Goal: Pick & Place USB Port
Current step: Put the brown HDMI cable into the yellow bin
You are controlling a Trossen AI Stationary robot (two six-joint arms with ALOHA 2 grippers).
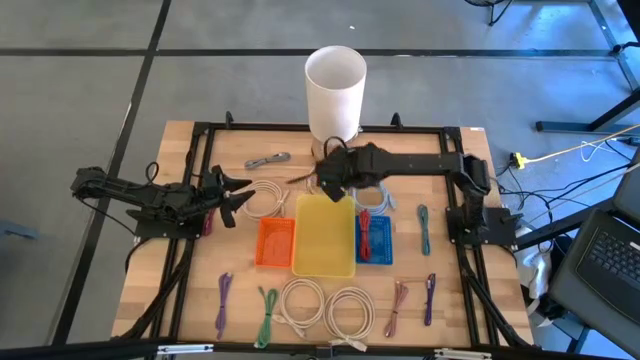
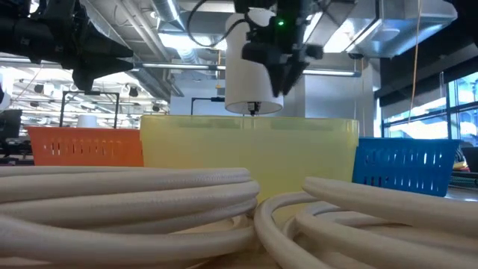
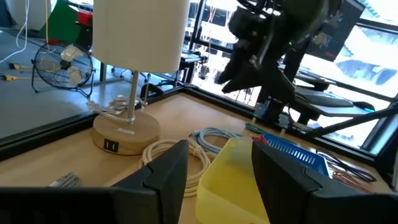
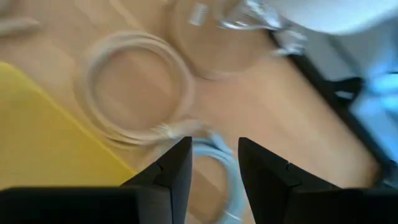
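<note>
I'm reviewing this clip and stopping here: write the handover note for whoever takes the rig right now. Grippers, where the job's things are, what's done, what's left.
Left gripper: open, empty, waiting at the table's left beside a white coiled cable.
Right gripper: open, empty, above the far end of the yellow bin, near the lamp.
The lamp's wooden base has a USB port with nothing plugged in.
Cables lie around the table; the red ones sit in the blue bin; the orange bin is beside the yellow.
Done: nothing picked yet, as far as shows.
Left: pick, then place.
</note>
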